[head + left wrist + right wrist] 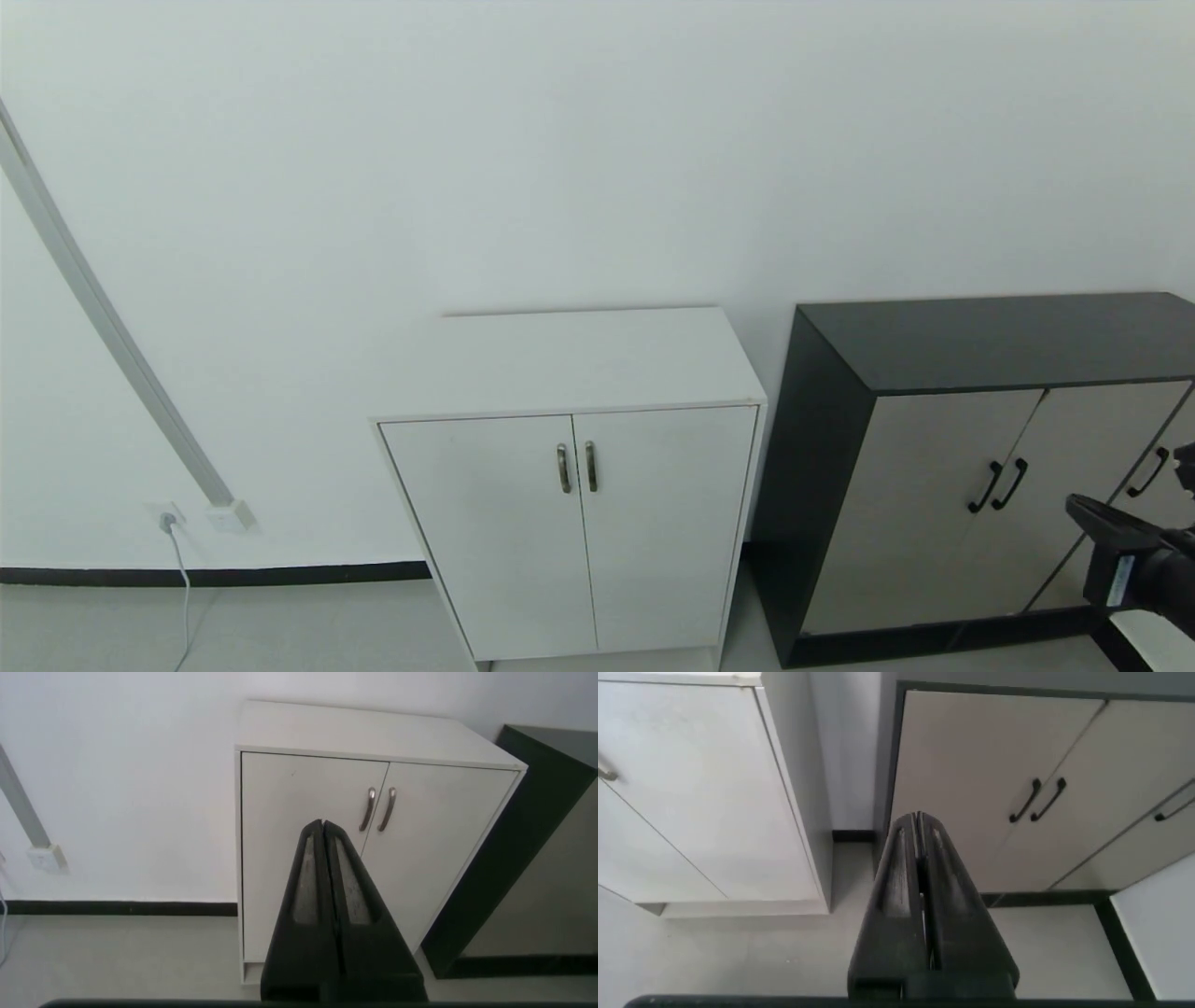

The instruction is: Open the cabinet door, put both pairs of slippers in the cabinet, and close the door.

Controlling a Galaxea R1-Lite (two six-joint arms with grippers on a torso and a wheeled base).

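Doors on the white cabinet (569, 523) sit flush and closed in the head view, where it stands at lower centre of the frame against the wall (597, 140), its two metal handles (577, 467) side by side at the seam. Just beside it, at lower right, is a black cabinet (934, 345) with pale doors and black handles (997, 485). The right gripper (1074, 506) comes in at the far right edge in front of that black cabinet, well apart from the white one. This view also takes in both cabinet tops, a slanting conduit (103, 317) at the left, and a socket (168, 516) with a cable (184, 579) above the dark skirting strip (215, 574). In the left wrist view the left gripper (322, 826) has its fingers (308, 887) pressed together with nothing between them. Their tips point at the white cabinet's front, on the door panel next to the handles but clear of the cabinet, and the full height of its doors down to the floor (121, 952) shows here. In the right wrist view the right gripper's fingers are likewise pressed together and empty. Their tips lie over the black cabinet's left pale door, touching neither cabinet, and this view brings out the white cabinet's side panel and the black cabinet's plinth
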